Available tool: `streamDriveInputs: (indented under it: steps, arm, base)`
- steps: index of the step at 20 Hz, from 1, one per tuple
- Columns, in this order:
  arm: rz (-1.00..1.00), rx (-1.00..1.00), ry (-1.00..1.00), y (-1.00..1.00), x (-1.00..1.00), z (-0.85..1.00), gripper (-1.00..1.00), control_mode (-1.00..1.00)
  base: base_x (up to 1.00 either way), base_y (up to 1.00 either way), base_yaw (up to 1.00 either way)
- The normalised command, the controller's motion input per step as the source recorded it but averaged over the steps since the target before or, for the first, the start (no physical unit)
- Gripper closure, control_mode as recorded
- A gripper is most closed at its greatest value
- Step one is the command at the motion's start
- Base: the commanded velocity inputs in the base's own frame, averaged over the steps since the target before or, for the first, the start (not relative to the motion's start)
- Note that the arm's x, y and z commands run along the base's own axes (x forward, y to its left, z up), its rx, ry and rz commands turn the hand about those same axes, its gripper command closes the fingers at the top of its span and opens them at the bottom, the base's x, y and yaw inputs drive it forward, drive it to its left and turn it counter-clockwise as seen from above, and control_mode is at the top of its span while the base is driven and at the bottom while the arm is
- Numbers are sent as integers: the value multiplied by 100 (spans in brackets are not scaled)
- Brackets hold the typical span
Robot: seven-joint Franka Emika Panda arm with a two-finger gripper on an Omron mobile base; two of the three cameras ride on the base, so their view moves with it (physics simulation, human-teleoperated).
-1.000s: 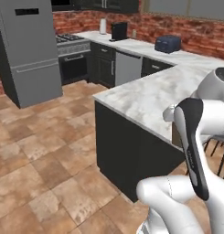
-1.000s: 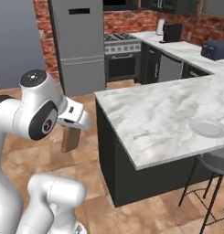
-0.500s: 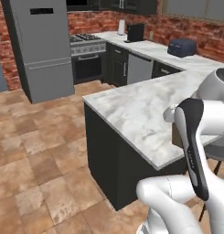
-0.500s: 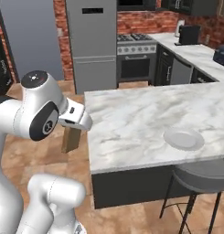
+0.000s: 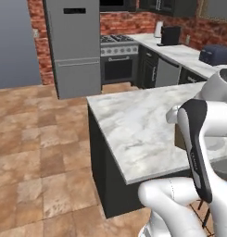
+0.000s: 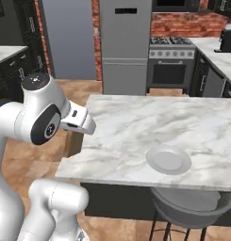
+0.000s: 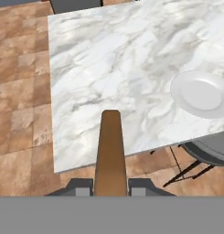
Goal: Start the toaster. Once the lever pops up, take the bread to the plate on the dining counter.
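My gripper (image 7: 110,186) is shut on the bread (image 7: 110,151), a tan-brown slice seen edge-on that sticks forward between the two fingers. In the right base view the bread (image 6: 73,142) hangs below the hand, just off the near left corner of the dining counter (image 6: 131,124). The white plate (image 6: 168,159) lies on the marbled top near its front edge, to the right of the bread. In the hand view the plate (image 7: 200,93) sits up and right of the slice. The dark toaster (image 5: 217,54) stands on the far kitchen counter.
A grey stool (image 6: 192,209) stands under the counter's edge below the plate. A tall grey fridge (image 6: 125,44) and a stove (image 6: 169,61) line the back wall. A black coffee machine (image 5: 170,34) sits on the back counter. Brown tiled floor lies to the left.
The whole scene has shifted as the base drove: the dining counter and plate are now closer and more centred. The bread stays held in the shut gripper.
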Motion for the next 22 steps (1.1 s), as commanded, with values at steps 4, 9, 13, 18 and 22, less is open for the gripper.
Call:
streamDriveInputs:
  steps: [4,9,13,18,22]
  arm:
    - [0,0,0,0,0,0,100,100]
    - [0,0,0,0,0,0,100,100]
    - [0,0,0,0,0,0,100,100]
    - [0,0,0,0,0,0,100,100]
    - [0,0,0,0,0,0,100,100]
  base:
    - [-22,-74,20]
    - [-26,-70,3]
    - [0,-72,0]
    - [6,-58,0]
    - [9,-60,0]
